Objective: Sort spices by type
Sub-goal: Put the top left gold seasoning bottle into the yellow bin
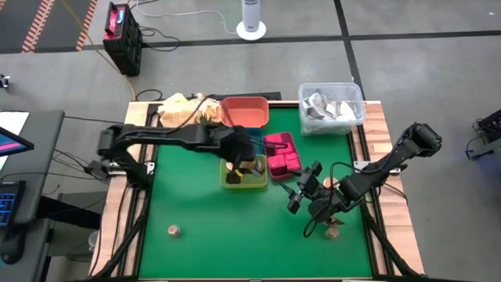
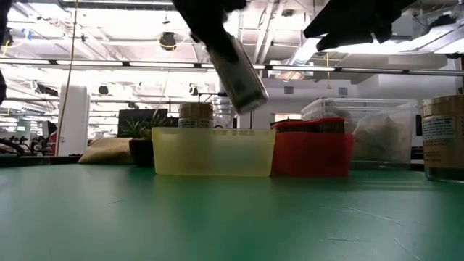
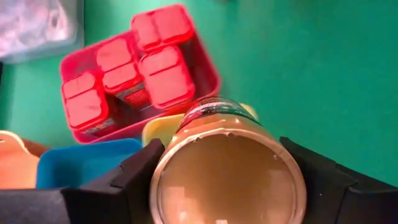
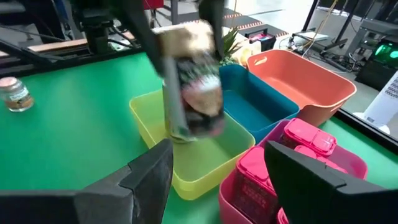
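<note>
Left pincer (image 1: 244,159) pinches one tan jar (image 4: 194,93) above the yellow tray (image 1: 245,178); right pincer (image 1: 301,194) is spread. Three jars (image 1: 174,230) stand on the bench (image 1: 235,227), four magenta blocks (image 3: 165,74) in the pink tray (image 3: 205,68).

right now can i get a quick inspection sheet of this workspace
surface: green mat on a wood-edged table.
job's things: tan jar held tilted over the yellow tray; magenta blocks in the magenta tray; loose jars at and.
clutter: blue tray, orange tray, clear bin, small plant.
grippers: left gripper fingers clamp the jar; right gripper open, empty.
cables: wiring along both arms and across the floor.
surroundings: fan base, dark case.
</note>
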Robot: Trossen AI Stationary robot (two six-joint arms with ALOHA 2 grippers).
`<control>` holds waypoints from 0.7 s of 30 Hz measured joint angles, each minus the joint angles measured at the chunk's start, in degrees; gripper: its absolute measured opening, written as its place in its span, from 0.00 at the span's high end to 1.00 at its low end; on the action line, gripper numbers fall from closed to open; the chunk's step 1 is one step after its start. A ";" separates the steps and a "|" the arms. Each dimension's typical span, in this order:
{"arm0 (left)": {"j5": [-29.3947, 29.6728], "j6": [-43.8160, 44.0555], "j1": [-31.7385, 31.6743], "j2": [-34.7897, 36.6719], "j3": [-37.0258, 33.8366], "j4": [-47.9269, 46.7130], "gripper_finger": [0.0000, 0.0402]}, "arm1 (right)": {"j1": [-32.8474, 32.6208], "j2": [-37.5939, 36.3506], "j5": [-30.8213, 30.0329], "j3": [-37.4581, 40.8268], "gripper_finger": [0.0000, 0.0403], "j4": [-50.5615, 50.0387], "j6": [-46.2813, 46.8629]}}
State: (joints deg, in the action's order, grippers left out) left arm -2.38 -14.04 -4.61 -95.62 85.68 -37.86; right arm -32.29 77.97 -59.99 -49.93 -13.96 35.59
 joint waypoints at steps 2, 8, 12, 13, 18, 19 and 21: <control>0.62 -0.94 -0.88 -3.11 2.97 -2.14 0.34 | -0.39 0.00 0.00 0.00 0.31 -0.38 0.01; 3.35 -4.80 -2.15 -10.76 8.86 -11.68 0.34 | -0.82 0.00 -0.04 0.00 0.31 -0.70 -0.02; 6.06 -8.03 -2.08 -13.51 9.52 -15.67 0.34 | -0.62 0.00 -0.13 0.00 0.31 -1.11 -0.04; 6.77 -7.99 -2.07 -14.07 9.52 -16.18 0.33 | -0.62 0.00 -0.15 0.00 0.31 -1.11 -0.04; 7.70 -7.54 -2.16 -15.01 9.52 -16.09 0.18 | -0.62 0.00 -0.15 0.00 0.31 -1.16 -0.02; 7.70 -7.55 -2.14 -14.94 9.58 -15.94 0.14 | -0.62 0.00 -0.15 0.00 0.31 -1.03 -0.02; 7.96 -7.59 -2.14 -14.86 9.58 -15.50 0.10 | -0.62 0.00 -0.15 0.00 0.31 -0.96 -0.01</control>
State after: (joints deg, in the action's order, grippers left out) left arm 5.58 -21.62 -6.74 -110.48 95.26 -53.37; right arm -32.91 77.97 -60.14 -49.93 -14.92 35.59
